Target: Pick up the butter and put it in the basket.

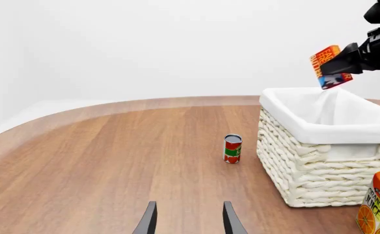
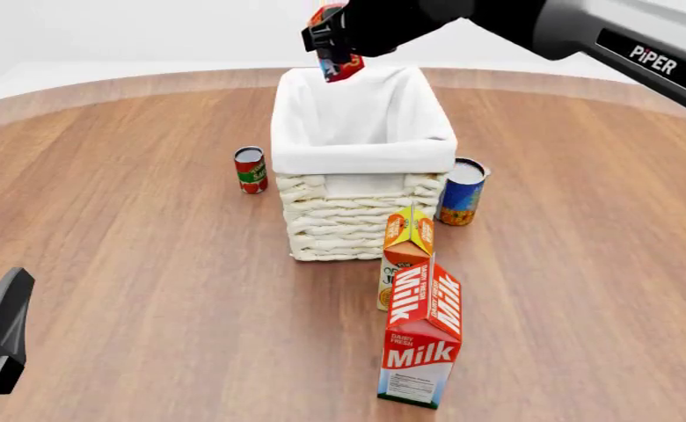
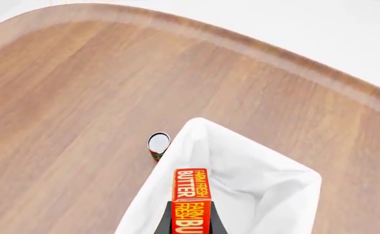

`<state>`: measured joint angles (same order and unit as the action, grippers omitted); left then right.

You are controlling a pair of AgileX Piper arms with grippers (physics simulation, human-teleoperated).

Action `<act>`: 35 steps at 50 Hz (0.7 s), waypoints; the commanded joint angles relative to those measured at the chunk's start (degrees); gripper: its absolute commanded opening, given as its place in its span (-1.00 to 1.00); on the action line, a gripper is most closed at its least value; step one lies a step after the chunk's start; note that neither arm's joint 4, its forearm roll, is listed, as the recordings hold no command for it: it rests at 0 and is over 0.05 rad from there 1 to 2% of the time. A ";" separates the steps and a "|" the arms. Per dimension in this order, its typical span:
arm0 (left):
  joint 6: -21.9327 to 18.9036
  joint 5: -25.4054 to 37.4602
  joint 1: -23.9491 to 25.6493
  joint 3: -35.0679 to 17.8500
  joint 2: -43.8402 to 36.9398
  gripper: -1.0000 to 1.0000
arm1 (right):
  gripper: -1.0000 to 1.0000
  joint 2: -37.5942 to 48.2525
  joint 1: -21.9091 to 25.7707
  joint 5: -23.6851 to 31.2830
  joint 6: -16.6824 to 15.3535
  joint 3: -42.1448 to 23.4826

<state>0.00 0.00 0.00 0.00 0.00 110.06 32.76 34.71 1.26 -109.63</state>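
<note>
The butter [image 2: 340, 63], a small red-orange box, hangs tilted in the air over the far end of the basket [image 2: 361, 158]. My right gripper [image 2: 333, 40] is shut on it. In the right wrist view the butter [image 3: 190, 192] stands between the two dark fingers, above the white liner of the basket [image 3: 287, 170]. The left wrist view shows the butter [image 1: 328, 66] just above the rim of the basket [image 1: 320, 131]. My left gripper [image 1: 188, 207] is open, low over the table at the near left, with nothing between its fingers.
A red tomato can [image 2: 249, 170] stands left of the basket and a blue-and-orange can [image 2: 463, 192] right of it. An orange juice carton [image 2: 406, 242] and a tall milk carton [image 2: 423, 338] stand in front of the basket. The table's curved far edge lies beyond the basket.
</note>
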 commanded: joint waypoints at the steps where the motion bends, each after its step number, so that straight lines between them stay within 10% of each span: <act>1: 0.00 0.00 0.00 0.00 0.00 1.00 | -1.00 0.65 -0.39 -0.90 1.31 -1.77; 35: 0.00 0.00 0.00 0.00 0.00 1.00 | -1.00 3.55 -3.04 -1.58 1.94 -4.00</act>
<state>0.00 0.00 0.00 0.00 0.00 113.55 30.30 33.54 2.28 -112.12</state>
